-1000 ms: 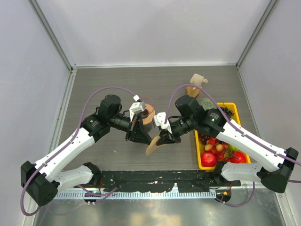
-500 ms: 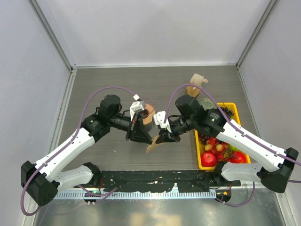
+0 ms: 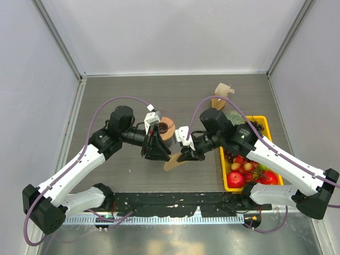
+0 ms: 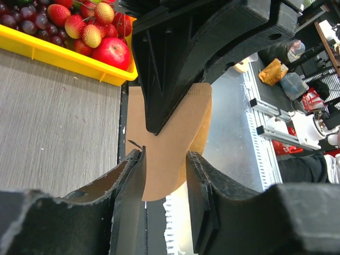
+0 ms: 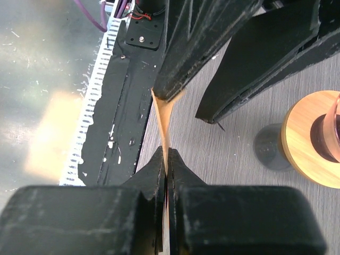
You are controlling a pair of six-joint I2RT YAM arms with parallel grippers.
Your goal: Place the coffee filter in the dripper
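- Plainly, the right claw (image 5: 166, 155) is clenched on the filter (image 4: 180, 125). It pinches the tan sheet by one edge, so its own camera sees the paper edge-on.
- Opposite it, the left claw (image 4: 164, 156) stands released, fingers parted, with the filter's rounded end in the gap. Whether either finger touches the paper I cannot tell.
- So the filter hangs in the air between the two claws, over the near edge of the table (image 3: 122, 95). It looks partly opened into a cone.
- From the filter, the dripper (image 5: 305, 141) stands upright on the table at about 12 o'clock in the top view, near but apart, with no paper in it.
- Farther out, at 3 o'clock of the right claw, sits the yellow fruit tray (image 4: 64, 56), clear of the work.
- Step in hand, as I judge it: a mid-air regrasp or spreading of the filter between the claws. Placing has not begun.
- Next move, I think: one claw keeps a firm pinch while the other closes. Then the paper is opened or turned point-down, carried toward 12 o'clock and lowered into the dripper. Thin paper bends easily, and a slip here could drop it off the table edge.
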